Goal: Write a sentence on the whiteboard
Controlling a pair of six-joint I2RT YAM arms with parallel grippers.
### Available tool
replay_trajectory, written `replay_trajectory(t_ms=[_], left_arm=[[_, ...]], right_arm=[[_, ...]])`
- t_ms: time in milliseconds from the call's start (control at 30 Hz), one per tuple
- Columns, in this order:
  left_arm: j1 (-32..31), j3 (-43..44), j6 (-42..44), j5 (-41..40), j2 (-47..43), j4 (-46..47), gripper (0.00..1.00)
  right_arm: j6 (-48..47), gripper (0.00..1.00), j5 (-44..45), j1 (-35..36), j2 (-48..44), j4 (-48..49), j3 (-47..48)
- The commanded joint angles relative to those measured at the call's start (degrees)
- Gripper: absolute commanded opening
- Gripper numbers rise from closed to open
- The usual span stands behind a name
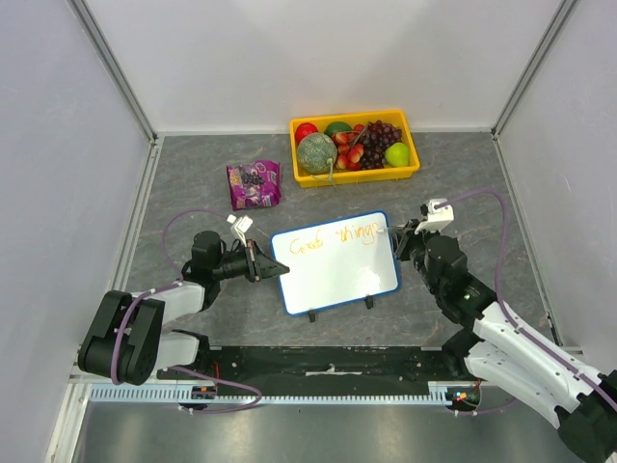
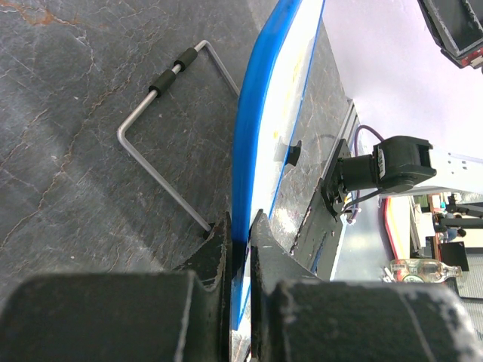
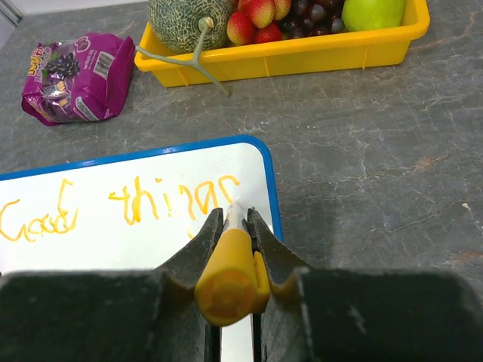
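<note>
The whiteboard (image 1: 337,278) sits in the middle of the surface, a little toward the near edge, turned slightly askew with its black feet (image 1: 340,309) on its near side. Orange handwriting (image 1: 333,241) runs along its far part in one line (it reads roughly "Good things"). The left arm (image 1: 207,268) reaches in from the left and its jaws are pressed together on the blue rim (image 2: 253,151) of the board's left edge; a bent metal wire (image 2: 162,143) with black sleeves shows just beside that rim. The right arm (image 1: 453,280) comes from the right, its jaws pinching an orange marker (image 3: 229,268) whose tip meets the board at the end of the last word, near the far right corner. A yellow tray (image 1: 357,177) of fruit stands by the far edge, and a purple snack bag (image 1: 253,184) lies left of it.
</note>
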Motion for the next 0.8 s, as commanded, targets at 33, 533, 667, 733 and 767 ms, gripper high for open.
replay_trajectory(t_ms=[33,533,667,733,767], left_arm=[[0.60,-0.04,2.90,-9.58,1.56,-4.62,0.02],[0.52,-0.04,2.90,-9.49,1.83,-4.53,0.02],[0.52,-0.04,2.90,-9.58,1.74,-4.53,0.02],[0.60,-0.04,2.90,-9.58,1.65,-4.53,0.02],[0.52,-0.13,2.81,-9.58,1.56,-4.62,0.02]], right_arm=[[-0.29,0.00,0.95,-0.17,-1.47,-2.45,-0.92],[1.73,0.00,-2.74,-0.17,0.01,0.36,-0.22],[2.08,0.00,-1.78,-0.17,-0.68,0.80,0.66],[2.26,0.00,-1.42,-0.17,-3.22,0.71,1.01],[2.60,0.00,-1.33,-0.17,-4.62,0.54,1.10]])
